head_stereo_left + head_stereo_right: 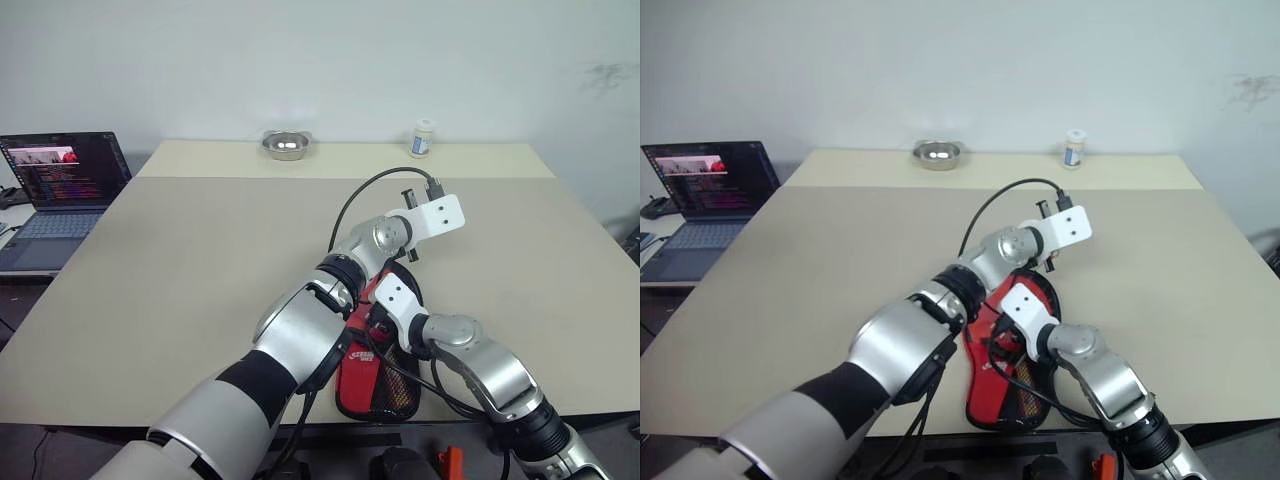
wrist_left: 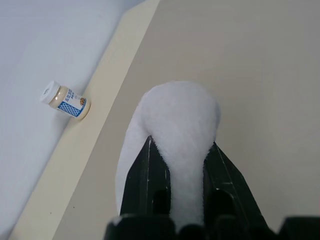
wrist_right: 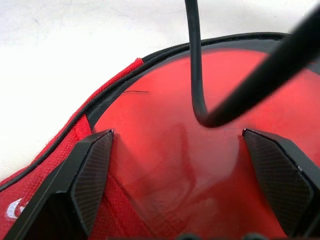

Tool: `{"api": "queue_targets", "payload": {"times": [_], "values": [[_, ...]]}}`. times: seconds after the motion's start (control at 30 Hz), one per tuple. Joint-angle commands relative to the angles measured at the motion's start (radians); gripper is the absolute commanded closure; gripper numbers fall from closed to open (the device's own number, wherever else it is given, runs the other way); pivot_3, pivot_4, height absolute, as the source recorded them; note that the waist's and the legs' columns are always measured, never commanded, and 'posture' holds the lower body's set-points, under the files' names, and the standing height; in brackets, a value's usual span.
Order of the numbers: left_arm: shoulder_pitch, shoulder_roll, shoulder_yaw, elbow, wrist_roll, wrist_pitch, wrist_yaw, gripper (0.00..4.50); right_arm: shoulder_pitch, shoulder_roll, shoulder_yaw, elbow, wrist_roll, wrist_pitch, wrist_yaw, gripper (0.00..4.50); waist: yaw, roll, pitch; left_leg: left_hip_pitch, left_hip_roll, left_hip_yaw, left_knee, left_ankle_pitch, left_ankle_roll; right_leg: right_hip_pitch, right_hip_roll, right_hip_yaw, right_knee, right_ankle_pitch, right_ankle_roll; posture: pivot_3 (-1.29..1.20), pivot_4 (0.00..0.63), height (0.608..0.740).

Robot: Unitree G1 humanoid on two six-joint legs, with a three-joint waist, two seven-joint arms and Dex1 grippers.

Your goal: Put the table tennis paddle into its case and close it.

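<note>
The case [image 1: 372,375] lies near the table's front edge, black-rimmed with a red face and dark mesh. My right gripper [image 3: 177,132] hangs open just over it, fingers [image 3: 92,170] spread above a smooth red surface inside the black zipper rim [image 3: 107,95]. I cannot tell whether that red surface is the table tennis paddle or the case's own face. My left gripper [image 2: 182,141] is raised above the case's far end [image 1: 411,250], shut on a pale, blurred, rounded thing [image 2: 182,112] that I cannot identify.
A laptop [image 1: 65,185] sits off the table's left side. At the far edge stand a metal bowl [image 1: 286,145] and a small white-capped bottle [image 1: 423,139]. A black cable [image 3: 196,65] from the right wrist hangs across the right gripper's opening.
</note>
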Motion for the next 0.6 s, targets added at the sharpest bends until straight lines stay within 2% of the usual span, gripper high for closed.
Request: {"api": "queue_targets", "payload": {"times": [0.03, 0.3, 0.6], "values": [[-0.047, -0.133, 0.020, -0.047, -0.034, -0.061, -0.065, 4.21, 0.080, -0.011, 0.106, 0.098, -0.012, 0.108, 0.016, 0.00, 0.000, 0.000, 0.000, 0.000, 0.000, 0.000, 0.000, 0.000, 0.000, 0.000, 0.000, 0.000, 0.000, 0.000, 0.000, 0.00, 0.150, 0.740], [0.002, -0.148, -0.004, -0.045, -0.015, -0.058, -0.157, 4.21, 0.067, -0.004, 0.101, 0.118, -0.019, 0.096, 0.011, 0.00, -0.001, 0.001, -0.001, 0.000, 0.000, 0.000, 0.000, 0.000, 0.000, 0.000, 0.000, 0.000, 0.000, 0.000, 0.000, 0.00, 0.150, 0.740], [0.027, -0.102, 0.010, -0.045, -0.030, -0.044, -0.193, 1.00, 0.047, -0.013, 0.084, 0.161, -0.029, 0.062, 0.017, 0.00, -0.003, 0.001, -0.002, 0.000, 0.000, 0.000, 0.000, 0.000, 0.000, 0.000, 0.000, 0.000, 0.000, 0.000, 0.000, 0.00, 0.150, 0.740]]}}
